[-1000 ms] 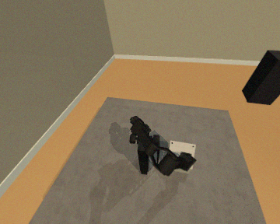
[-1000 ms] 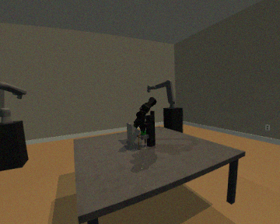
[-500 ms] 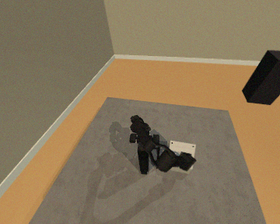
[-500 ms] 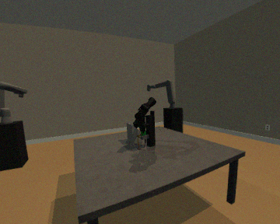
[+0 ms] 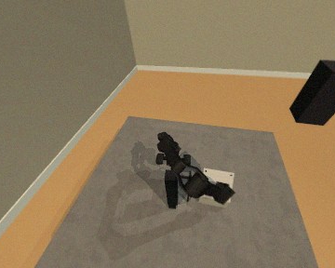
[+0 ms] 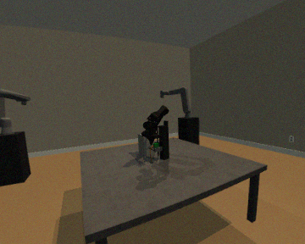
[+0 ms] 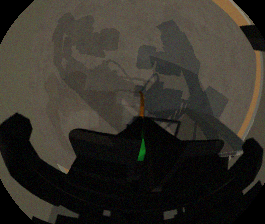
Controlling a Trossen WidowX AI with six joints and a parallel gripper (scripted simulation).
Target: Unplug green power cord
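Note:
My gripper (image 7: 143, 120) is shut, its dark fingers almost meeting in the wrist view. A narrow green sliver of the plug (image 7: 141, 150) shows through the thin gap between the dark finger parts; whether it touches them cannot be told. In the exterior view the green plug (image 6: 156, 145) shows as a small spot low beside the arm. An orange strand (image 7: 142, 103) runs out beyond the fingertips. A pale slab (image 5: 221, 176) (image 6: 142, 146) stands beside the arm; whether it is the power strip cannot be told. The arm hides the plug in the top view.
A tall black block (image 5: 171, 192) (image 6: 163, 144) stands close beside the arm on the grey table (image 5: 249, 237) (image 6: 117, 203). A thin dark wire-like outline (image 7: 178, 128) lies just right of the fingertips. Arms on black pedestals (image 6: 10, 157) (image 6: 188, 130) stand away from the table.

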